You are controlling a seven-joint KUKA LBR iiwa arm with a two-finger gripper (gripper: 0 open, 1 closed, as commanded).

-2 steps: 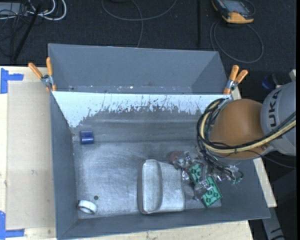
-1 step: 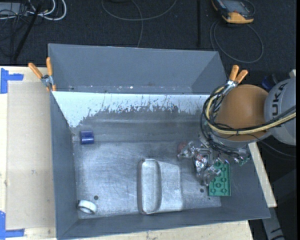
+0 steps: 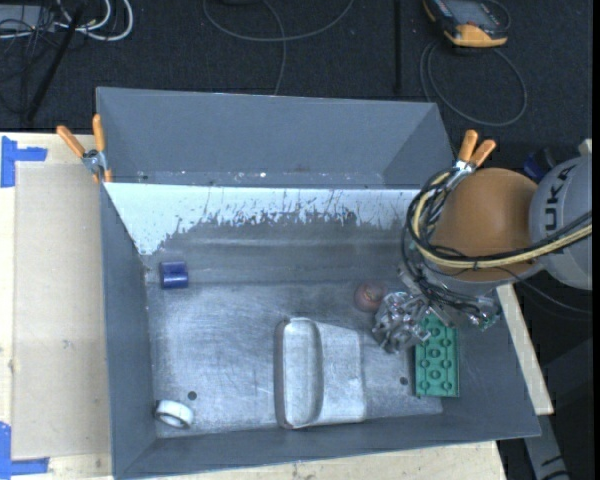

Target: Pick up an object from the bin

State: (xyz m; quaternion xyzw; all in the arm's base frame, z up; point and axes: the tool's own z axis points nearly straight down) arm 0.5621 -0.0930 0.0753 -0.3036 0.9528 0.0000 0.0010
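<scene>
The grey bin (image 3: 260, 138) holds a small blue block (image 3: 173, 275) by its left wall, a white ring (image 3: 173, 414) in the lower-left corner, a clear flat tray (image 3: 305, 373) mid-floor, a small brown ball (image 3: 368, 296), and a green studded plate (image 3: 437, 360) by the right wall. The floor left of the tray lies open. The pincer (image 3: 398, 326) hangs low at the plate's upper-left end, with the arm (image 3: 570, 228) over the right rim. Whether it is apart or together, I cannot tell.
</scene>
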